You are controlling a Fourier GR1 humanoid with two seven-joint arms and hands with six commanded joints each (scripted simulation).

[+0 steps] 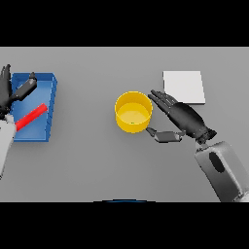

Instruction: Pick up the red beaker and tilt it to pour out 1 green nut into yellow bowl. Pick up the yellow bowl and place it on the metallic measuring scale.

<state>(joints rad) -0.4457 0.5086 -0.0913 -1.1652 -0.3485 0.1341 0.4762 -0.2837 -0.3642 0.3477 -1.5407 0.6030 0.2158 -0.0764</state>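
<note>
The yellow bowl [133, 112] stands upright near the middle of the table, with a small green speck inside near its front wall. My right hand [182, 118] is open just to its right, fingers straight toward the rim and thumb low beside the bowl's base. The red beaker [30, 117] lies tilted across the blue tray [50, 99] at the far left. My left hand [10, 92] is open over the tray's left part, behind the beaker's lower left end. The metallic scale [184, 86] is a flat pale square at the back right.
The blue tray's raised walls stand at the left edge of the table. The scale lies just behind my right hand.
</note>
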